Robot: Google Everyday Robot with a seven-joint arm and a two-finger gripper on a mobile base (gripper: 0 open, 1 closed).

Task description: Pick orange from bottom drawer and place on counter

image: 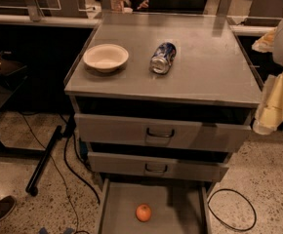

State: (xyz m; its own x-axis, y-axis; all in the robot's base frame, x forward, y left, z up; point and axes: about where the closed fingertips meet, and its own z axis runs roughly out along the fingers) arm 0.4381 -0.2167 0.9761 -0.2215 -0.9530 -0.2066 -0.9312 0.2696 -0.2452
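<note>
Camera view: 1 orange (143,212) lies mid-floor in the pulled-out bottom drawer (117,213), clear of its walls. Above it, 2 upper drawers (131,128) with loop handles. Counter (205,67): white bowl (106,57) at left, can (163,58) beside it, lettering unreadable. Gripper (271,108) at the counter's right edge; it is fully open. Speckled floor (263,174), black cables (232,208).

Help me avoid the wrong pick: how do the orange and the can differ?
The orange is round and orange; the can is a blue-silver cylinder. The orange sits in the bottom drawer; the can lies on the counter. Neither touches the claw, which hangs at the right.
</note>
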